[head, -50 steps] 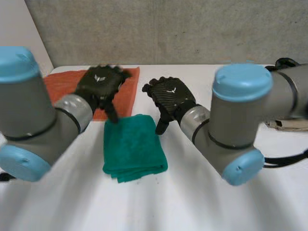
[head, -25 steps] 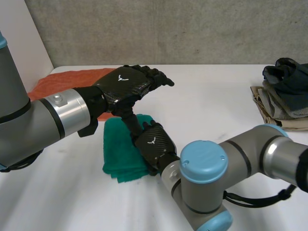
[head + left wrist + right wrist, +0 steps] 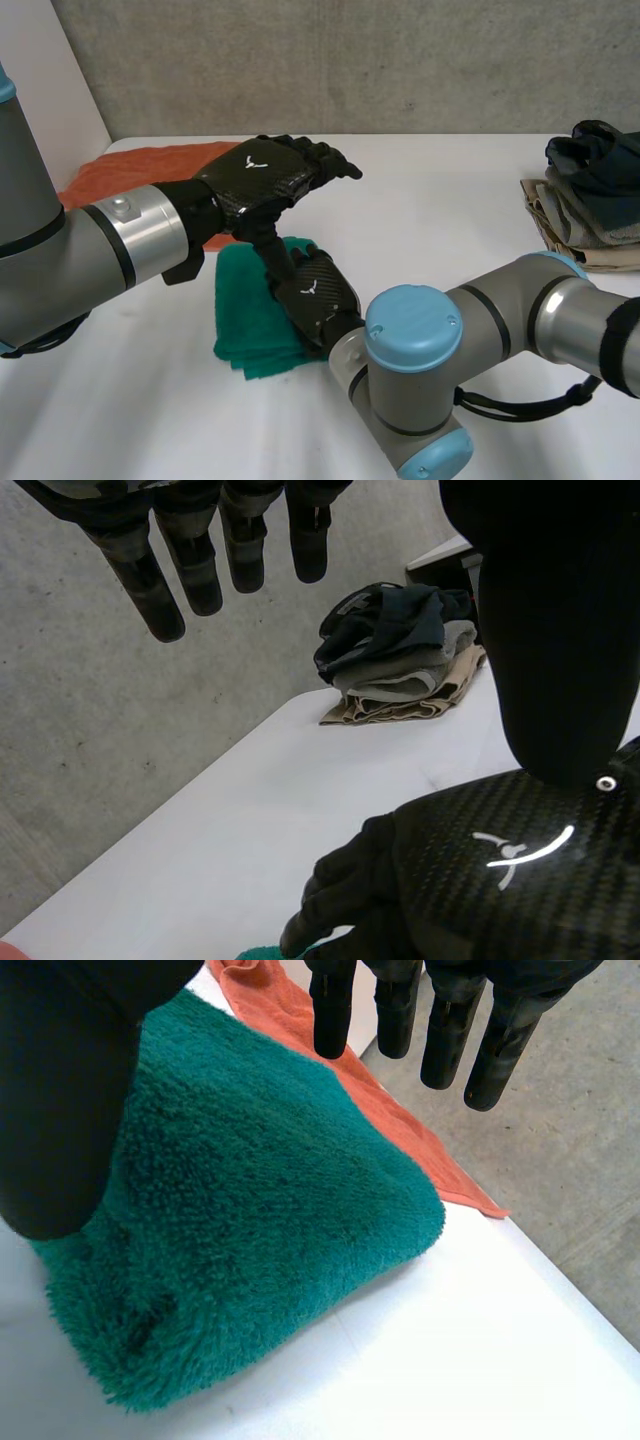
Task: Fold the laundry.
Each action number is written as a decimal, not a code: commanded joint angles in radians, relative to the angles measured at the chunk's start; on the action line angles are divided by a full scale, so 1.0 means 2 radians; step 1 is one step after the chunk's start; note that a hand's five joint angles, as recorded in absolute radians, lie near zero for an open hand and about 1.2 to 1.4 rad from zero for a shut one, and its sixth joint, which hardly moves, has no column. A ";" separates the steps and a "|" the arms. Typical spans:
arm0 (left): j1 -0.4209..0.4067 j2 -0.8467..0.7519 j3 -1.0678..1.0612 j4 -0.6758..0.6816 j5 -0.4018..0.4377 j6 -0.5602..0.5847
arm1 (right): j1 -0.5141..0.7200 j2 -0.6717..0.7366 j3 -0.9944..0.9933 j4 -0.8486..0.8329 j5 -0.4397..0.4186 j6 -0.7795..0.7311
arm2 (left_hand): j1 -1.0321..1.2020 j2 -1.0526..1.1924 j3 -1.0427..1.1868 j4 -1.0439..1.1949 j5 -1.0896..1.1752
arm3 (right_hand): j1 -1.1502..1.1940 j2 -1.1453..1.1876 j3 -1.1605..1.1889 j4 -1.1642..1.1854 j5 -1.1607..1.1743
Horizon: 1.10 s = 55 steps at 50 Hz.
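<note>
Towel [image 3: 240, 312] lengthwise away from robot

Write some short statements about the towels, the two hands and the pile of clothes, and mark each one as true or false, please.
1. The green towel lies folded on the white table. True.
2. The orange cloth lies on top of the green towel. False: it lies on the table behind the towel.
3. The left hand has straight fingers and holds nothing. True.
4. The right hand grips the pile of clothes. False: it is over the green towel with straight fingers, and the pile sits apart, at the table's right side.
</note>
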 commanded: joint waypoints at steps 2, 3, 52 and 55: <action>0.000 -0.001 -0.001 0.000 0.000 0.000 | 0.001 0.017 -0.005 -0.001 -0.004 -0.003 | 0.000 -0.003 -0.006 -0.002 -0.011 | -0.011 -0.024 -0.020 -0.032 -0.030; 0.000 -0.001 -0.001 0.000 0.000 -0.001 | 0.002 0.021 -0.010 -0.001 -0.004 -0.003 | 0.000 -0.003 -0.006 -0.002 -0.011 | -0.011 -0.024 -0.020 -0.032 -0.030; 0.024 0.030 -0.003 0.001 0.000 -0.002 | -0.131 0.038 -0.107 0.007 -0.054 -0.022 | 0.001 -0.002 -0.005 -0.001 -0.009 | 0.600 0.587 0.591 0.579 0.581; 0.030 0.036 -0.003 0.001 0.000 -0.002 | -0.148 0.026 -0.116 0.005 -0.070 -0.028 | 0.001 -0.002 -0.005 -0.001 -0.009 | 0.600 0.587 0.591 0.579 0.581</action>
